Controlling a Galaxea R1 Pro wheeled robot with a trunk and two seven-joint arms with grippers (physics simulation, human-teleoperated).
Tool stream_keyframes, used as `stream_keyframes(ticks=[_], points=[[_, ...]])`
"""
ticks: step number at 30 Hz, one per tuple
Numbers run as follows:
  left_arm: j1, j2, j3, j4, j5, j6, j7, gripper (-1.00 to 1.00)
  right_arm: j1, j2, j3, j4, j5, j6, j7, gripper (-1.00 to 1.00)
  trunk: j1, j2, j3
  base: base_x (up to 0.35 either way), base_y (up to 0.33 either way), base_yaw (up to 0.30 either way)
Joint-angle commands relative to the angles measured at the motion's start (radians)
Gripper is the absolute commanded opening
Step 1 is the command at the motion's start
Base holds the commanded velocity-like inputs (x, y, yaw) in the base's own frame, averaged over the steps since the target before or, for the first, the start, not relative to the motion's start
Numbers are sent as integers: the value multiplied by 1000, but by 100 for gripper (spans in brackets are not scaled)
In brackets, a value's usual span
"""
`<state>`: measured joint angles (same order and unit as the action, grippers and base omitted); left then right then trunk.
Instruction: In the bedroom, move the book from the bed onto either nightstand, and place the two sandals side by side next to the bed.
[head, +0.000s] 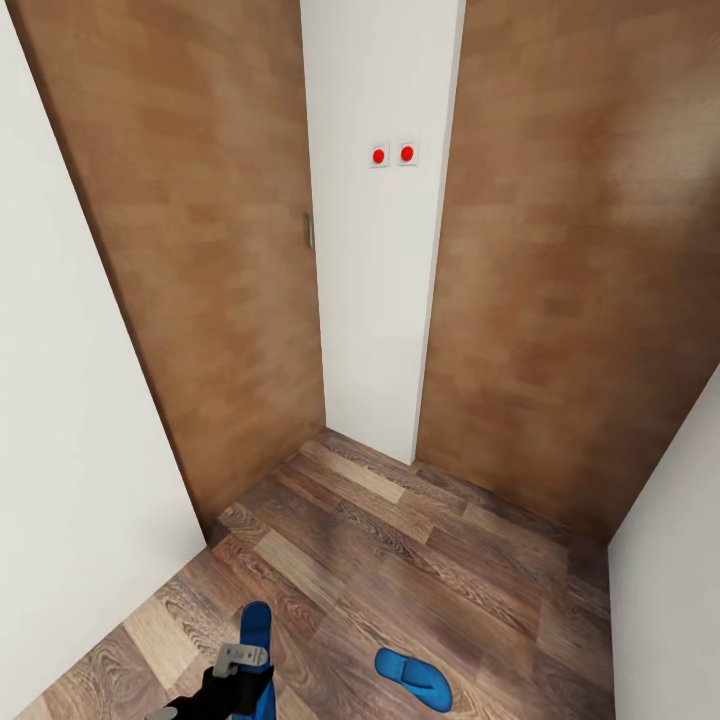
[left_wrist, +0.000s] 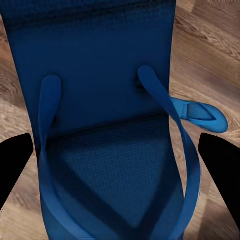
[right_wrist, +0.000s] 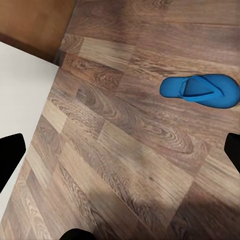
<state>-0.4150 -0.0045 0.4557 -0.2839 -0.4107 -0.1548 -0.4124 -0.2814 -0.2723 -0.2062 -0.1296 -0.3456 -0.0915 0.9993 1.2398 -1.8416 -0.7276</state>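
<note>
One bright blue sandal (head: 256, 628) hangs low over the wood floor at the bottom of the head view, with my left gripper (head: 243, 668) shut on it. In the left wrist view this sandal (left_wrist: 105, 100) is very close, strap side up, spanning the gap between the two black fingertips (left_wrist: 220, 170) of that gripper (left_wrist: 120, 160). The other sandal (head: 413, 680) (left_wrist: 197, 114) (right_wrist: 201, 90) lies flat on the floor to its right. My right gripper (right_wrist: 120, 150) is open above bare floor, short of that sandal. The book, bed and nightstand are out of view.
I face a room corner: two tall wooden doors (head: 200, 250) (head: 580, 260) flank a white wall strip (head: 375, 300) with two red buttons (head: 392, 154). White walls (head: 70, 450) close in on both sides. Wood-plank floor (head: 400, 540) lies ahead.
</note>
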Motion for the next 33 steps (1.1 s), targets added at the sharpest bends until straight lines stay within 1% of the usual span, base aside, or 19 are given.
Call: stream_keyframes(ticks=[1, 3, 7, 9, 10, 11, 13, 16, 17, 18, 19, 20, 23, 25, 27, 31, 33], points=[[-1, 0, 7, -5, -12, -4, -5, -100, -1, 0, -5, 2, 6, -7, 2, 100, 0, 0, -1, 0, 0, 0], [-1, -5, 6, -51, -11, 4, -7, -100, -1, 1, -5, 2, 6, -7, -21, 100, 0, 0, -1, 0, 0, 0], [-2, -43, 4, -186, -13, 77, -15, -100, -1, 1, -5, 2, 7, -6, -114, 100, 0, 0, -1, 0, 0, 0], [-2, -55, 2, -261, -13, 104, -16, -100, -1, 1, -5, 2, 7, -5, -139, 100, 0, 0, -1, 0, 0, 0], [-2, -57, 2, -277, -13, 109, -17, -100, -1, 1, -5, 2, 7, -5, -142, 100, 0, 0, -1, 0, 0, 0], [-2, -61, 2, -322, -13, 118, -18, -100, -1, 1, -5, 2, 7, -5, -150, 100, 0, 0, -1, 0, 0, 0], [-3, -65, 1, -364, -12, 126, -18, -100, -1, 1, -5, 2, 7, -5, -156, 100, 0, 0, -1, 0, 0, 0], [-3, -88, 0, -463, -11, 157, -19, -100, -1, 1, -7, 2, 7, -5, -161, 100, 0, 0, -1, 0, 0, 0], [-4, -91, 0, -481, -11, 165, -19, -100, -1, 1, -7, 2, 7, -5, -161, 100, 0, 0, -1, 0, 0, 0], [-4, -101, -2, -546, -11, 201, -20, -100, -1, 1, -7, 3, 7, -5, -162, 100, 0, 0, -1, 0, 0, 0], [-4, -105, -12, -590, -11, 219, -32, -100, -1, 1, -7, 3, 7, -5, -163, 100, 0, 0, -1, 0, 0, 0], [-4, -106, -21, -611, -11, 225, -47, -100, -1, 1, -7, 2, 7, -5, -163, 100, 0, 0, -1, 0, 0, 0], [-4, -107, -37, -659, -11, 235, -101, -100, -1, 1, -7, 2, 7, -4, -163, 100, 0, 0, -1, 0, 0, 0], [-4, -108, -40, -681, -8, 238, -120, -100, -1, 1, -7, 2, 7, -4, -163, 100, 0, 0, -1, 0, 0, 0], [-4, -109, -42, -711, 11, 242, -133, -100, -1, 1, -7, 3, 7, -4, -163, 100, 0, 0, -1, 0, 0, 0], [-4, -109, -54, -734, 77, 246, -140, -100, -1, 1, -6, 3, 7, -4, -163, 100, 0, 0, -1, 0, 0, 0], [-4, -109, -67, -737, 88, 246, -141, -100, -1, 1, -6, 3, 7, -4, -163, 100, 0, 0, -1, 0, 0, 0]])
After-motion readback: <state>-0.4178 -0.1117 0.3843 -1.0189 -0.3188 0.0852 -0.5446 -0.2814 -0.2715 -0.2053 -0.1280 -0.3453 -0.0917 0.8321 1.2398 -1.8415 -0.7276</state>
